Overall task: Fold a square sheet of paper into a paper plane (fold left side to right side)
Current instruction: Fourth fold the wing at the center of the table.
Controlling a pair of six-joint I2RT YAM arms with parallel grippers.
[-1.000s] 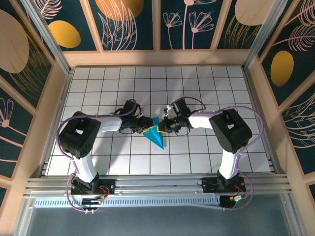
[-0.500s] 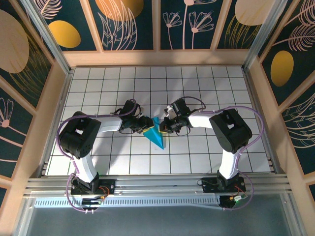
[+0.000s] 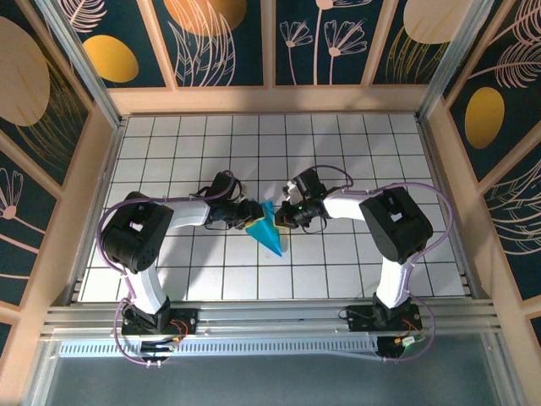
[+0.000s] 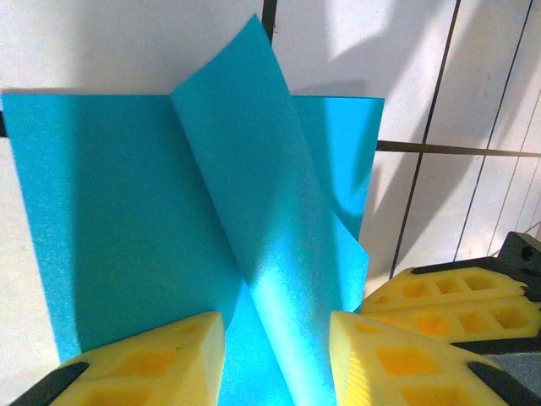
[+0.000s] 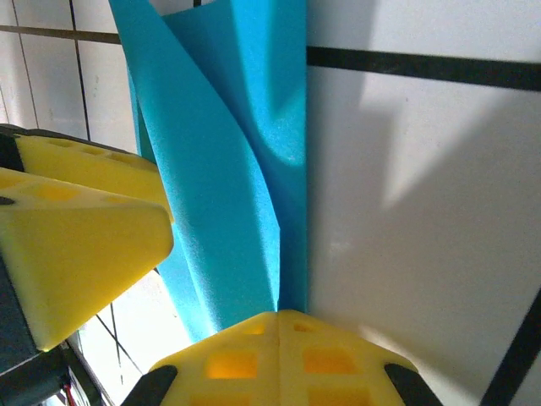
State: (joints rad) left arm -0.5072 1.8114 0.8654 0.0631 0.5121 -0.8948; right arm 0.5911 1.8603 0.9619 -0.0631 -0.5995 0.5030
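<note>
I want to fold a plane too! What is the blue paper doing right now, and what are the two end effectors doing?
blue paper: partly folded, bottom layer lying flat, one flap standing up.
left end effector: open, a finger on either side of the raised flap.
right end effector: shut, tips against the paper's edge; whether it pinches the paper is unclear.

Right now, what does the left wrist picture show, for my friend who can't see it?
A cyan-blue sheet of paper lies on the white tiled table, one flap standing up in the middle between the left gripper's two spread yellow fingers. The right gripper's yellow fingers sit at the lower right.
</note>
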